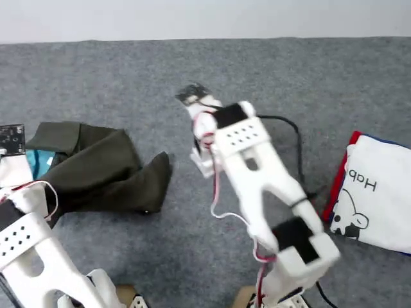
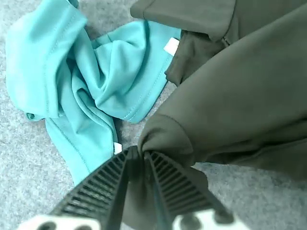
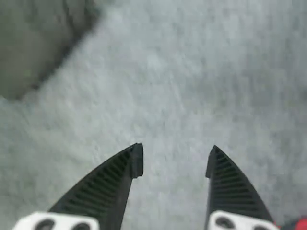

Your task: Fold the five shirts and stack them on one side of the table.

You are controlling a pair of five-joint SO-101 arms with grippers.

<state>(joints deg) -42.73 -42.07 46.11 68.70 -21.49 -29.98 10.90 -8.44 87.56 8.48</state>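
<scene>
Left gripper (image 2: pixel 140 153) is clamped shut on a bunched edge of the crumpled dark olive cotton shirt (image 2: pixel 240 86), which sits at the table's left, touching the wrinkled teal jersey shirt (image 2: pixel 72 86). Right gripper (image 3: pixel 175 160) hangs wide open and empty over the grey felt table (image 3: pixel 192 72). Probably best to lift the olive one clear of the teal first, then let the right gripper grab a second corner so it spreads flat. Folded white printed shirt (image 1: pixel 379 199) lies at the right edge.
</scene>
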